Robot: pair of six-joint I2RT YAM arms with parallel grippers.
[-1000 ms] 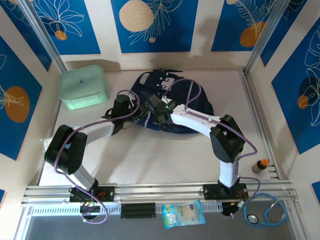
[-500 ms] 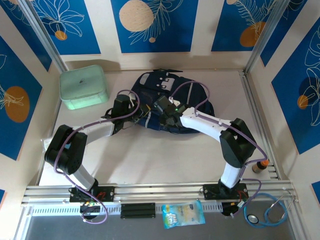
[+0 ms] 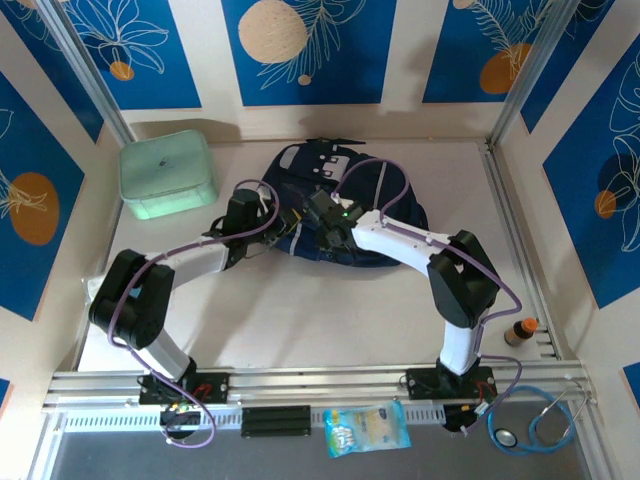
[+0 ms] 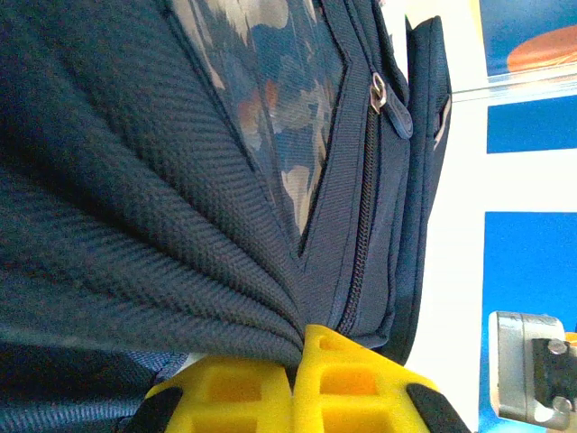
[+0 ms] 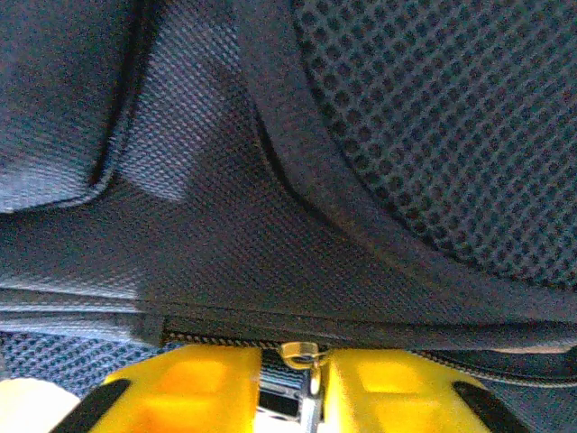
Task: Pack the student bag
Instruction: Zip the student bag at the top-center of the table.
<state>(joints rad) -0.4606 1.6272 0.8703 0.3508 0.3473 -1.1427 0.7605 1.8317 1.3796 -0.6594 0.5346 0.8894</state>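
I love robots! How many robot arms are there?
2. The left arm reaches the bag from the left; the right arm from the right.

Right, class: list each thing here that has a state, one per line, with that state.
student bag: lying flat.
pocket zip: closed along the visible stretch.
left gripper: shut, pinching bag fabric.
right gripper: closing on the zip pull.
green box: lid on.
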